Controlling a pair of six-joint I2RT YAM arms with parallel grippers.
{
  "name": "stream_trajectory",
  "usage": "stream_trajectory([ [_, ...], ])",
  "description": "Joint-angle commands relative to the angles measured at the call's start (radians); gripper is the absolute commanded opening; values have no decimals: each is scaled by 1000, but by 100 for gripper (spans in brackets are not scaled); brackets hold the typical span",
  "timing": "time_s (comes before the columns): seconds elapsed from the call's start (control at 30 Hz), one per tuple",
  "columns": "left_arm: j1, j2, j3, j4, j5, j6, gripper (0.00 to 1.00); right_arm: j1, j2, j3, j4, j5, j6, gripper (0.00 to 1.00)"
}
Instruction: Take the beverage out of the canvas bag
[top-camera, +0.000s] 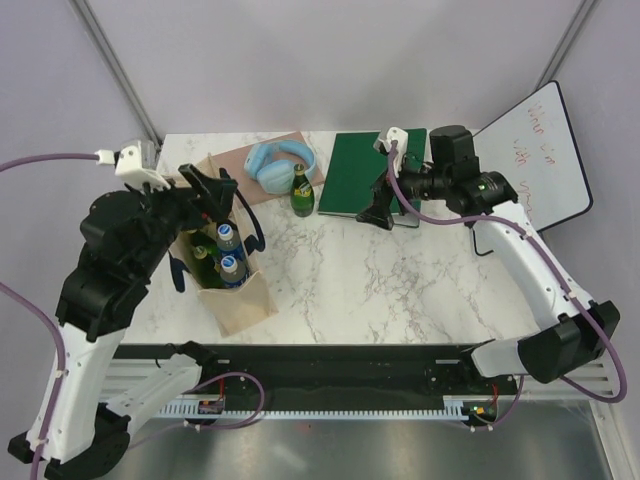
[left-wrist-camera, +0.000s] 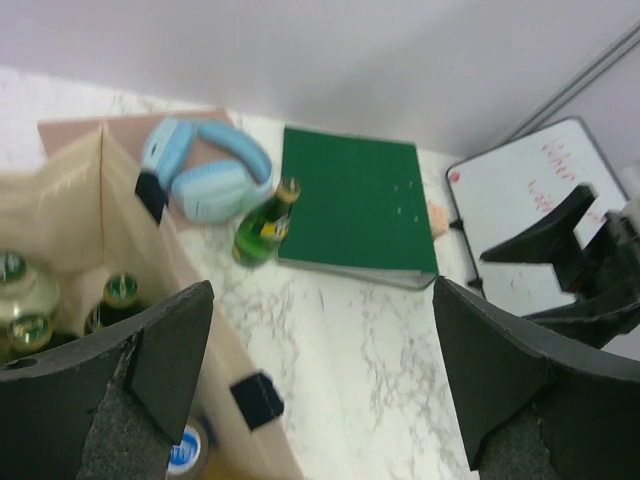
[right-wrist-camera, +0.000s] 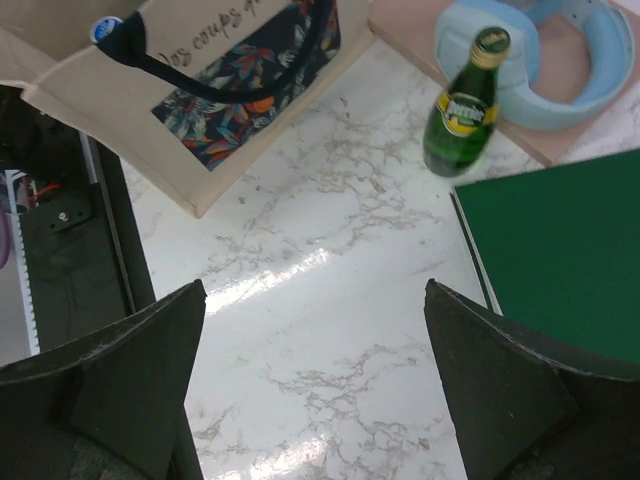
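From above, your left gripper (top-camera: 228, 208) hangs wide open and empty over the canvas bag (top-camera: 243, 303). Drop straight onto one neck of the capped bottles (top-camera: 230, 250) inside, clear of the cloth rim. Your left wrist view puts them low left, with bare table (left-wrist-camera: 340, 350) to the right. Your right wrist view shows the right gripper (right-wrist-camera: 315, 380) spread and empty, and a green bottle (right-wrist-camera: 465, 105) standing just beside the green binder (right-wrist-camera: 560, 250).

White marble table (top-camera: 400, 280), pale lilac walls (top-camera: 330, 60)
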Motion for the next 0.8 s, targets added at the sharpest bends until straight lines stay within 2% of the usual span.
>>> stream_trajectory([
  [0.0,0,-6,-61,-247,-21,-117,97,112,41,132,-48,-30,-4,98],
  [0.17,0,30,52,-309,-46,-57,95,286,164,376,-177,-57,-63,98],
  [0.3,0,-17,77,-309,-92,-102,92,487,259,476,-151,-26,-91,96],
  [0.4,0,-98,74,-339,-141,-158,91,580,327,508,-75,-7,-68,90],
  [0.43,0,-132,78,-355,-155,-171,91,601,341,511,-52,1,-62,85],
  [0.57,0,-195,82,-433,-202,-205,91,677,431,565,19,44,-66,78],
  [0.77,0,-241,74,-487,-247,-222,91,722,564,643,30,130,-96,75],
])
